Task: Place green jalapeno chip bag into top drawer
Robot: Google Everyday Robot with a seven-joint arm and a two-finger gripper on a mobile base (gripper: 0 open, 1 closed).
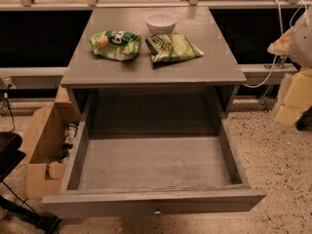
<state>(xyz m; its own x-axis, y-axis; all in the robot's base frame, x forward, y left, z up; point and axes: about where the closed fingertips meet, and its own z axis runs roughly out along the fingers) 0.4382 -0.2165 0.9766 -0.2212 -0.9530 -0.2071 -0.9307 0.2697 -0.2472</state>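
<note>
The green jalapeno chip bag, light green and crumpled with a dark green edge, lies on the cabinet top just in front of a white bowl. Below it the top drawer is pulled fully out toward me, its grey inside bare, with a small metal knob on the front panel. My gripper shows as a pale blurred shape at the right edge of the view. It hangs beside the cabinet, well to the right of the bag and above the floor, and holds nothing that I can make out.
A second green bag with a dark logo and an orange patch lies left of the chip bag. An open cardboard box stands on the floor left of the drawer. A black object is at the far left. Cables hang at the right.
</note>
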